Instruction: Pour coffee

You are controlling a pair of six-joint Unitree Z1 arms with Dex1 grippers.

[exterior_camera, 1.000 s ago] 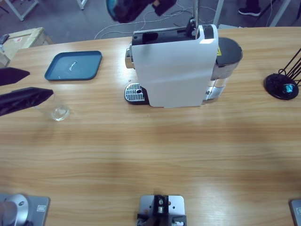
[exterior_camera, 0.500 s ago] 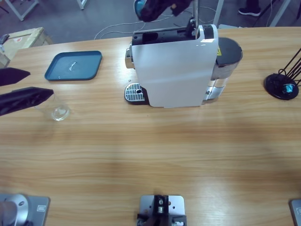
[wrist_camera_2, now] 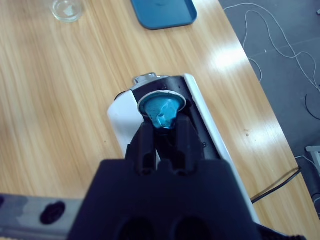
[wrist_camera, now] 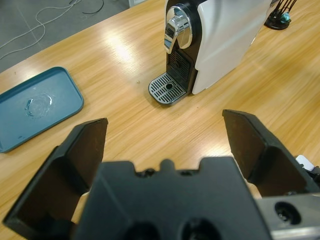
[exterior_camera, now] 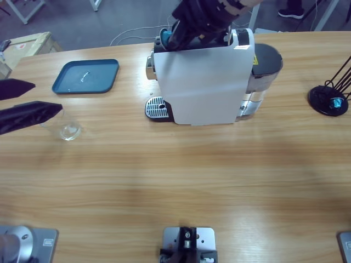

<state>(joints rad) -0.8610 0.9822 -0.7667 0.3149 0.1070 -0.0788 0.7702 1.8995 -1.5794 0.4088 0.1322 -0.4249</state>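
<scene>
My right gripper hangs over the top of the white coffee machine, shut on a blue capsule. In the right wrist view the capsule sits at the tips of the right gripper, just above the machine's dark top slot. At the table's left edge my left gripper is open beside a clear glass. The left wrist view looks past the open left gripper at the machine's spout and drip grate. No coffee shows anywhere.
A blue tray lies at the back left, also visible as the tray in the left wrist view. A black capsule stand sits at the far right. Bare wood stretches across the table's front half.
The right arm has come down from the top edge and moved right, bringing the blue capsule to the machine's top. The left gripper and the glass have stayed put.
</scene>
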